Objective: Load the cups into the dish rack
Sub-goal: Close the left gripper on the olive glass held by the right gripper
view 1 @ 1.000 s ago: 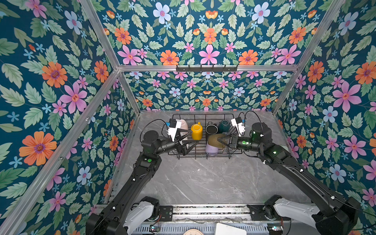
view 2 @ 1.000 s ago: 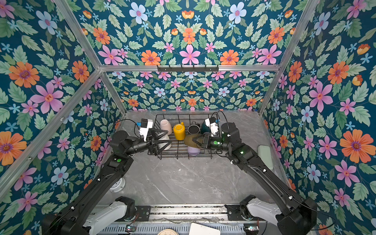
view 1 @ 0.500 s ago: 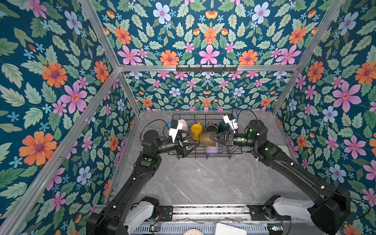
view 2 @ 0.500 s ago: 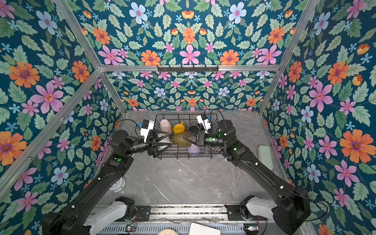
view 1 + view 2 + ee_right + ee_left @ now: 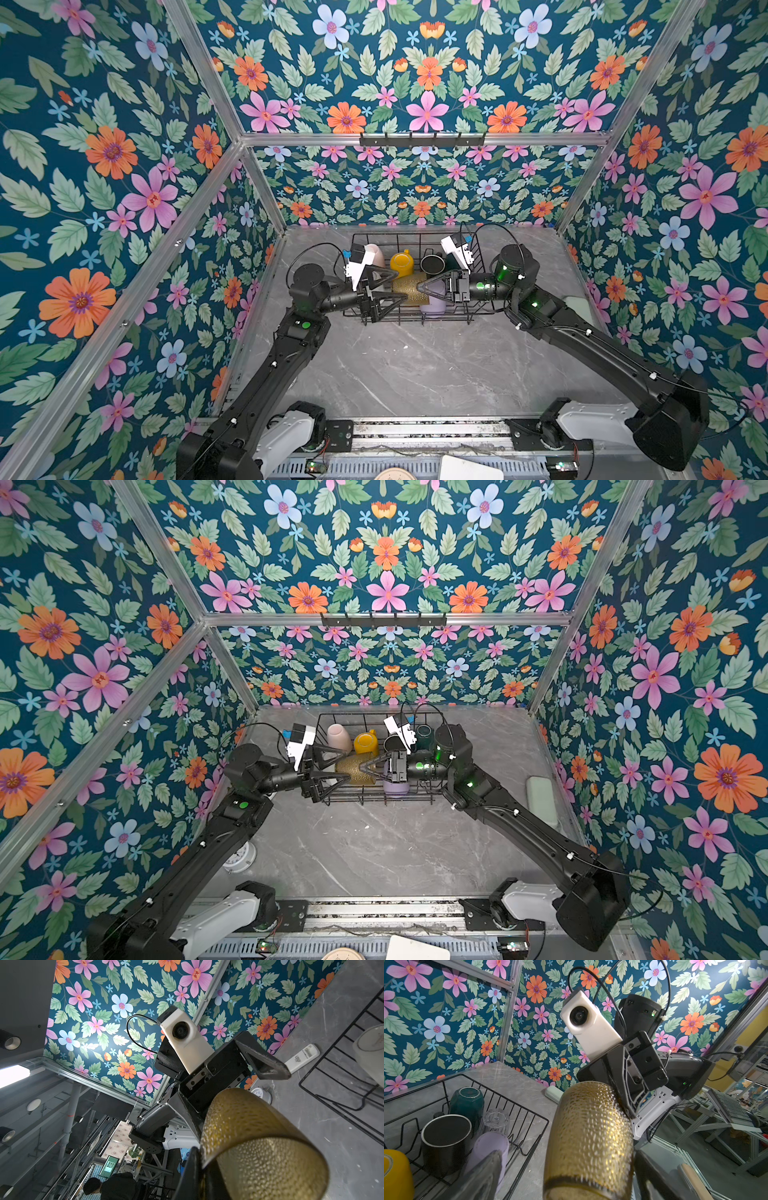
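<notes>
Amber glass (image 5: 409, 287): sideways above dish rack (image 5: 478, 309)
Right hand (image 5: 420, 287): pinching its rim
Left hand (image 5: 402, 284): spread around it

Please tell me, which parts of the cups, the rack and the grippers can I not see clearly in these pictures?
- White mug: cut off by the right wrist view's edge; in both top views the left gripper partly hides it.
- Lavender tumbler: mostly behind the right gripper in both top views.
- Amber glass: its base end is blurred and cut off in the left wrist view.
- Dish rack: its left end is hidden behind the left gripper.
</notes>
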Available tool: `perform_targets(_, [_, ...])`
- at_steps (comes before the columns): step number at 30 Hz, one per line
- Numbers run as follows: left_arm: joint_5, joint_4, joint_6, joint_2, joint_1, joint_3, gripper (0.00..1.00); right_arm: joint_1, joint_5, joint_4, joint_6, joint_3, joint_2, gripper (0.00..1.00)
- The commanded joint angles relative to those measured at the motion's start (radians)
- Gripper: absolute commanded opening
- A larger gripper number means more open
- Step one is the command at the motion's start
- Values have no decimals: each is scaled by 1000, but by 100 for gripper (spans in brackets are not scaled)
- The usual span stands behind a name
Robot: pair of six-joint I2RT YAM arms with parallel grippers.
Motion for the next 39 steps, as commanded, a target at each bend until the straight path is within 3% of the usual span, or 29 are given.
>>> perform_targets(1, [30, 3, 14, -1, 0, 6, 100, 7, -23, 95, 39, 8, 15, 0])
perform_targets(26, [85, 44, -9, -2, -8, 6, 86, 15, -60, 287, 195, 1, 109, 0])
perform_targets(39, [84, 52, -17, -8, -8, -1, 48, 15, -51, 299, 211, 12, 124, 0])
